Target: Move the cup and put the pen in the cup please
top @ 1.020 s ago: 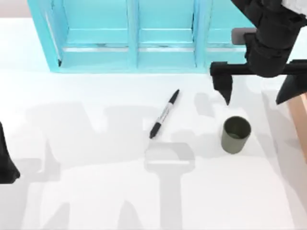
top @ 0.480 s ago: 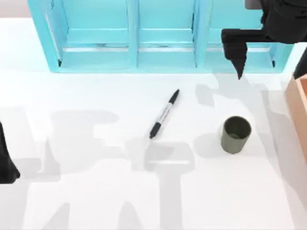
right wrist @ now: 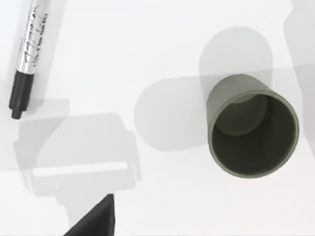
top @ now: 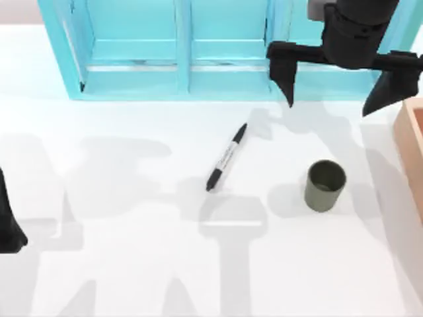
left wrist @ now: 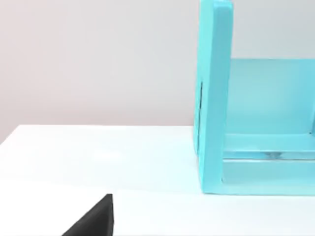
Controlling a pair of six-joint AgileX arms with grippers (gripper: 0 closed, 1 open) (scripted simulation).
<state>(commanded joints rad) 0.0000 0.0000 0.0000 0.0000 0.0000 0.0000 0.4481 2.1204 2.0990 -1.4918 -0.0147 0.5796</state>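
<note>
My right gripper (top: 336,89) hangs high over the back-right of the table, in front of the teal shelf unit (top: 178,49), fingers spread wide, nothing btwn them. Left finger tip points down near the shelf's front edge, right one sits out toward the wooden box (top: 413,148) at the right edge. The cup (top: 324,185) stands upright on the table nearer the front than my gripper, well apart from it, mouth up and bare inside as the right wrist view shows it (right wrist: 252,125). The pen (top: 226,158) lies flat and diagonal, left of the cup, near the table's middle, cap end toward the shelf; not touching the cup. My left gripper (top: 10,224) is parked at the table's left edge; can't tell its fingers.

Risks, as I judge: cup is light-looking and handle-less, so closing off-centre could tip or skid it. Coming down w/ the wide-spread fingers near the shelf or box could clip either. Pen is slim and flat on the surface, so a shallow pinch may roll it away.

Surface: plain white tabletop (top: 132,264), smooth, w/ soft arm shadows across it. Pale blank wall behind, seen from the left wrist.
</note>
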